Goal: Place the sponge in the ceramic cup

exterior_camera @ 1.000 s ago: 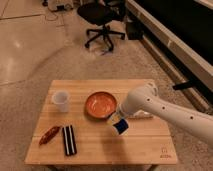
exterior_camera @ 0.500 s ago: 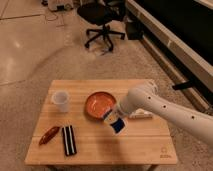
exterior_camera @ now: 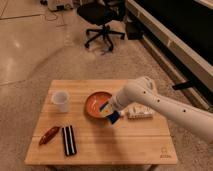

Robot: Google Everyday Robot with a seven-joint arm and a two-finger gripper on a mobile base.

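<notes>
At frame centre, the gripper (exterior_camera: 111, 112) clamps the one sponge (exterior_camera: 114, 118) at the right rim of the single orange bowl (exterior_camera: 92, 106). One white cup (exterior_camera: 60, 100) stands left; one striped bar (exterior_camera: 68, 140) lies lower left.

Orange bowl (exterior_camera: 95, 102), striped bar (exterior_camera: 68, 140), perhaps a red pepper (exterior_camera: 49, 135).

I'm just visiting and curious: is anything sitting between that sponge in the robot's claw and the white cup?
Yes, the orange bowl. The gripper, shut on the sponge, is at the bowl's right edge, and the cup stands left of the bowl. It is low, so the sponge could probably pass over it.
</notes>
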